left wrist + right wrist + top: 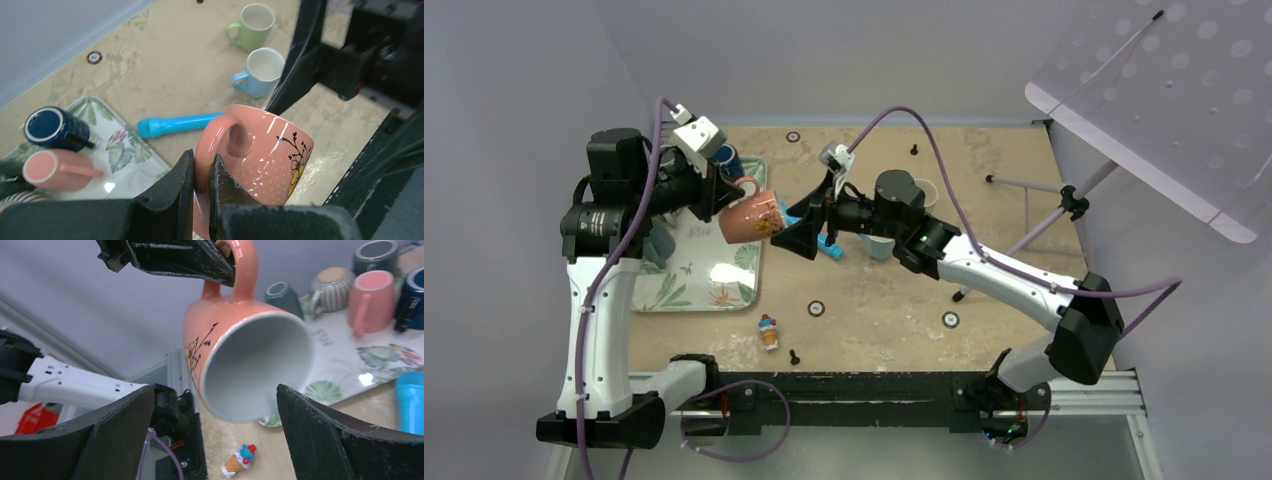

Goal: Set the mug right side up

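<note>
A salmon-pink mug (751, 218) with a yellow flower print hangs in the air over the tray's right edge, lying on its side. My left gripper (737, 190) is shut on its handle (220, 137); the handle is pinched between the fingers (176, 185). The mug's grey inside (255, 372) faces my right gripper (796, 232), which is open, its jaws wide apart just in front of the rim and not touching it. The mug body shows in the left wrist view (270, 160).
A leaf-print tray (724, 280) holds several upside-down mugs at the left: pink (52, 169) and navy (52, 127). A blue cylinder (175, 125) lies and a blue mug (260, 70) and a green mug (252, 22) stand on the table. An ice-cream toy (768, 331) lies near the front.
</note>
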Robot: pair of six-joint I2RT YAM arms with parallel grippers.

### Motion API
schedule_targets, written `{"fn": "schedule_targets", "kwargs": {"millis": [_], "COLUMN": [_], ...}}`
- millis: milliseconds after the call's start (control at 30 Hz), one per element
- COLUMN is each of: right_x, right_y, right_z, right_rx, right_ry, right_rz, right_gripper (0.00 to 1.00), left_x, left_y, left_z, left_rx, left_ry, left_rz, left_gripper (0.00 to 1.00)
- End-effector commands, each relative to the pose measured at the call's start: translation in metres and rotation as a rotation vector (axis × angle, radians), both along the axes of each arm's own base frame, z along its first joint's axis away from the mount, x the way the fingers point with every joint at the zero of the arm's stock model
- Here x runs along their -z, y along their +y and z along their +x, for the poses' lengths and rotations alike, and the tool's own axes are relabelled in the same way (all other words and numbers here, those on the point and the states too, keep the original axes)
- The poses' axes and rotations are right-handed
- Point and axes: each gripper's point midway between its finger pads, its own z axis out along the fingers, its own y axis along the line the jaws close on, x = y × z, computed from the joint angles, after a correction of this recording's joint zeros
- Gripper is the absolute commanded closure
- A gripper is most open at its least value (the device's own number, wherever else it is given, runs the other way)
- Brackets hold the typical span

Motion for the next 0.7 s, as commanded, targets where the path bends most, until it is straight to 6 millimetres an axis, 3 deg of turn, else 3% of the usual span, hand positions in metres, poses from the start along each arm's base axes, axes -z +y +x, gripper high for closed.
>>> {"fn": "schedule_targets", "kwargs": {"millis": [0, 67, 100, 133, 167, 200, 233, 267, 300, 333, 367, 467, 567, 667], "right_x": [-0.055, -0.056, -0.057, -0.056, -0.056, -0.055, -0.055, -0.05, -0.047, -0.041, -0.031, 0.003, 0.04, 0.082], "right_y": [0.02, 0.027, 0.029, 0.031, 0.032, 0.031, 0.028, 0.024, 0.015, 0.004, -0.012, -0.061, -0.106, -0.141], "right_z": [-0.034, -0.037, -0.038, -0.039, -0.039, -0.038, -0.033, -0.026, -0.016, 0.001, 0.02, 0.048, 0.047, 0.029], "right_rx": [-0.176, -0.201, -0.216, -0.231, -0.234, -0.22, -0.183, -0.129, -0.047, 0.074, 0.205, 0.461, 0.564, 0.579], "right_ry": [-0.055, -0.054, -0.056, -0.056, -0.054, -0.054, -0.058, -0.059, -0.065, -0.073, -0.086, -0.068, -0.026, 0.066], "right_rz": [0.157, 0.158, 0.16, 0.158, 0.152, 0.141, 0.129, 0.098, 0.053, -0.008, -0.088, -0.322, -0.561, -0.772], "right_gripper": [0.07, 0.16, 0.26, 0.46, 0.79, 1.0, 1.0, 1.0, 1.0, 1.0, 1.0, 1.0, 1.0, 1.0], "left_x": [-0.048, -0.049, -0.049, -0.049, -0.048, -0.046, -0.043, -0.038, -0.034, -0.029, -0.025, -0.007, 0.016, 0.048], "left_y": [-0.037, -0.044, -0.046, -0.049, -0.05, -0.05, -0.048, -0.046, -0.041, -0.036, -0.03, -0.003, 0.028, 0.062], "left_z": [-0.018, -0.021, -0.023, -0.025, -0.026, -0.026, -0.026, -0.026, -0.024, -0.024, -0.022, -0.009, 0.006, 0.022], "left_rx": [0.11, 0.136, 0.147, 0.159, 0.169, 0.173, 0.175, 0.164, 0.139, 0.125, 0.104, 0.0, -0.072, -0.141], "left_ry": [-0.102, -0.095, -0.089, -0.082, -0.076, -0.069, -0.069, -0.051, -0.046, -0.049, -0.056, -0.054, -0.043, 0.023], "left_rz": [-0.158, -0.179, -0.19, -0.197, -0.197, -0.192, -0.174, -0.154, -0.125, -0.092, -0.05, 0.101, 0.277, 0.454], "left_gripper": [1.0, 1.0, 1.0, 1.0, 1.0, 1.0, 0.96, 0.75, 0.27, 0.03, 0.0, 0.0, 0.0, 0.0]}}
